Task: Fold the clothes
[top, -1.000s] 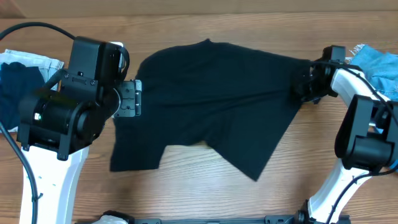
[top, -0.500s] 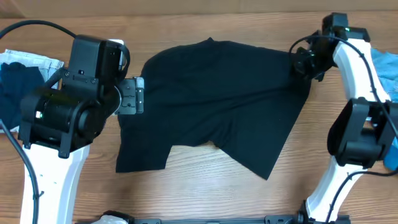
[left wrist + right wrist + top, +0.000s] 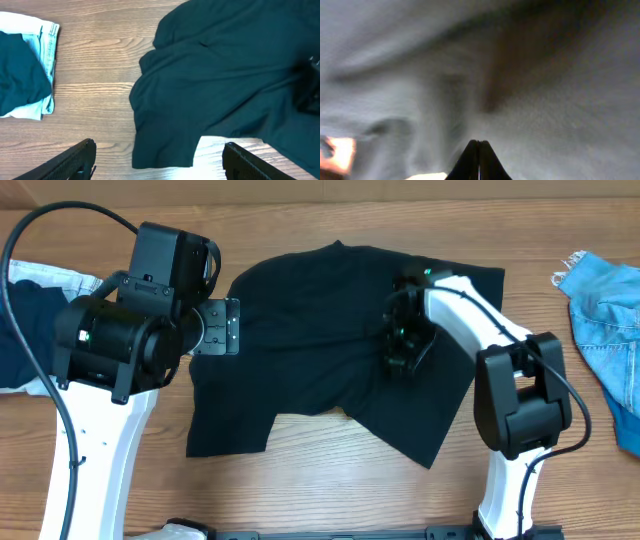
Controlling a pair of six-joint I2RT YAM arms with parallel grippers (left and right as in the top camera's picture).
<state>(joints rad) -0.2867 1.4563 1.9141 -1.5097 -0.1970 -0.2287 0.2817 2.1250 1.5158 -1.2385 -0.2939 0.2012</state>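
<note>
Tabletop: pale wooden table (image 3: 300,490) is carrying the black garment (image 3: 330,320) across its middle, with both arms reaching in from the near edge.
Task's thing: the black garment is lying mostly flat but rumpled. One flap is pointing toward the near left and a longer corner toward the near right.
Step in hand: judging by the layout, the garment is being pulled out and straightened flat, with the garment's right half the part being dealt with. No neat fold is showing yet.
Right gripper (image 3: 400,350): it is hovering low over the garment's centre-right. In the right wrist view the fingertips are meeting tip to tip, closed, with blurred dark cloth filling the frame. Whether a pinch of cloth is caught between them I cannot tell.
Left gripper (image 3: 159,145): it is hanging just beside the garment's left edge, with the jaws standing wide apart, holding nothing and touching nothing.
Next move calls for: the right gripper is needing to drag the cloth to the right, so that it can lie flat.
Bystanders: a pale denim piece (image 3: 60,280) is sitting at the far left, and a bright blue denim garment (image 3: 605,310) at the far right, both well apart from the work.
</note>
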